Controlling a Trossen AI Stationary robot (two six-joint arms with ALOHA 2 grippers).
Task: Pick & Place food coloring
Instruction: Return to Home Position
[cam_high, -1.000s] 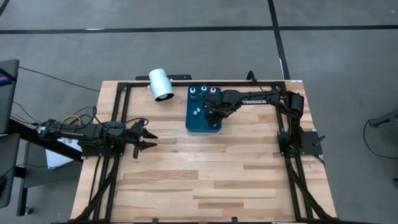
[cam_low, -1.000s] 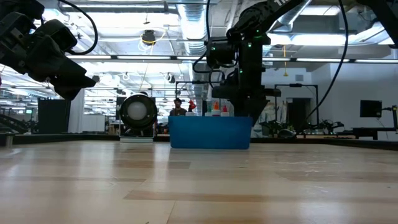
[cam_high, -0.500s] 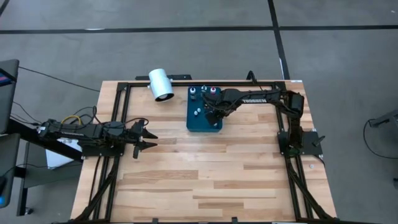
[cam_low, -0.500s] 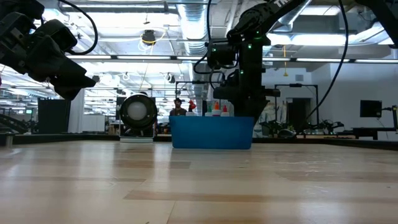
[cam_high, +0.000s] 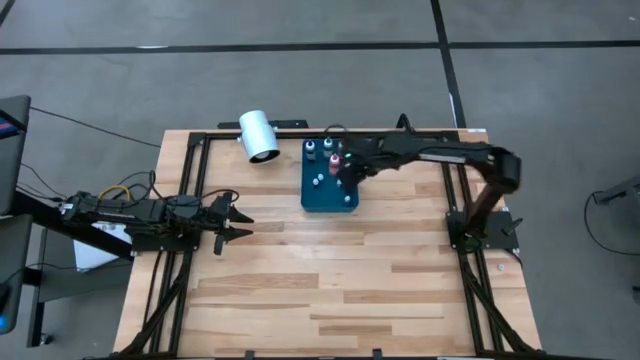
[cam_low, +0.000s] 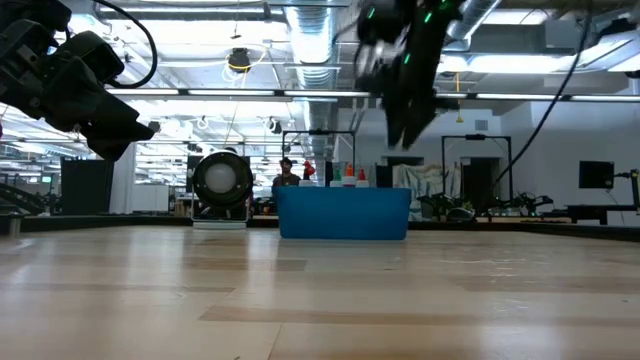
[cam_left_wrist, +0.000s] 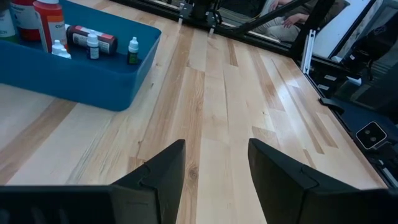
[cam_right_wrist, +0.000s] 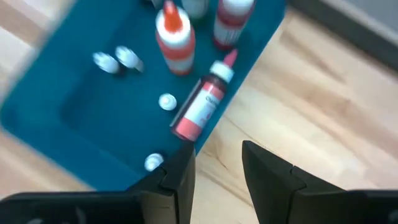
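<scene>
Above the blue bin (cam_right_wrist: 81, 106) holding the food coloring bottles (cam_right_wrist: 200, 107), right gripper (cam_right_wrist: 217, 149) hangs spread and empty, left gripper (cam_left_wrist: 216, 144) parked spread at table (cam_high: 350, 270) left; likely homing step, next needs a clean pull-back.

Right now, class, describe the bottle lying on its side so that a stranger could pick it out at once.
Find the wooden table, then the blue tray next to the white cylinder, below the right gripper. In the tray, the bottle lying flat, red-labelled, is the only one on its side; the other bottles stand upright.
</scene>
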